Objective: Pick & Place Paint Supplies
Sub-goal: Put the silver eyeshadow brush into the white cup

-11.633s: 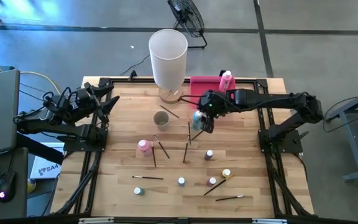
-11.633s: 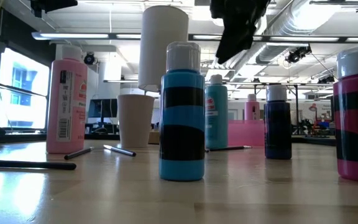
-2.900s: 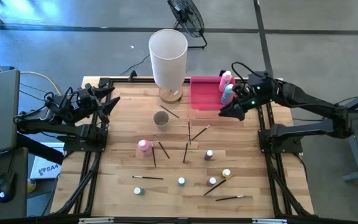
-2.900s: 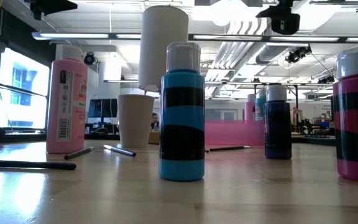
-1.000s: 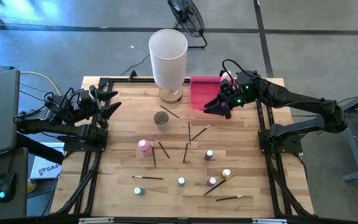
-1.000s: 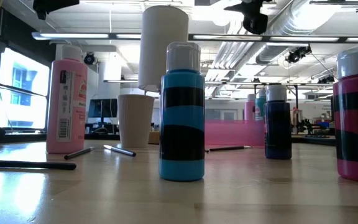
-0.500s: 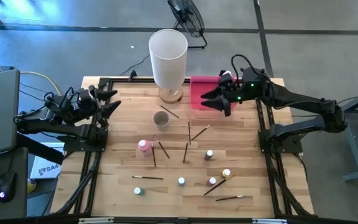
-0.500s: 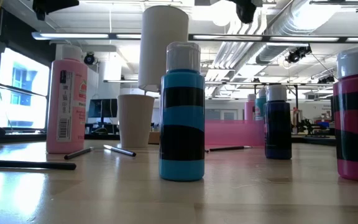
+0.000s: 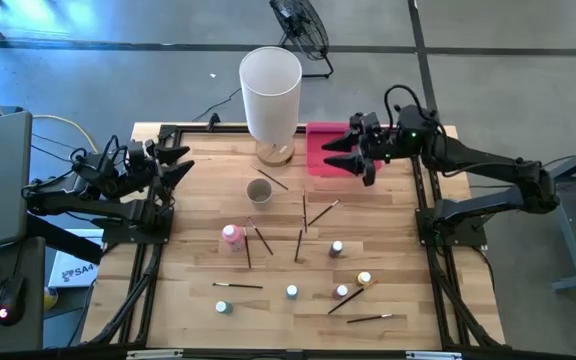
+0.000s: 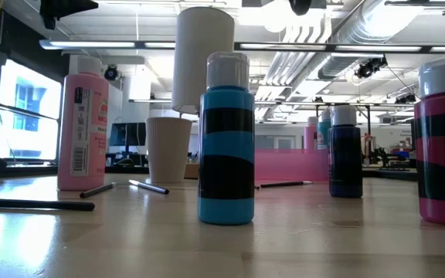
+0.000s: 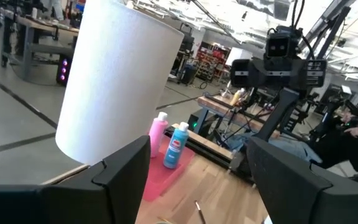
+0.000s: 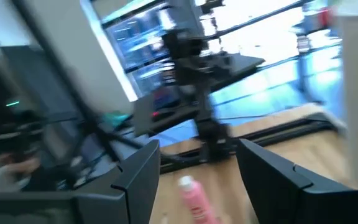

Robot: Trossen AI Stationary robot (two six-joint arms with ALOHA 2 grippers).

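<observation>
Two paint bottles [image 11: 173,144] stand in the pink tray [image 9: 324,150] beneath the spread, empty right hand [image 9: 340,155].

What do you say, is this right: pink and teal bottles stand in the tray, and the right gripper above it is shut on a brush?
Not quite. The right gripper holds no brush: the high view shows its jaws open and empty. The rest holds: the pink bottle and teal bottle stand in the tray, with that gripper above it.
</observation>
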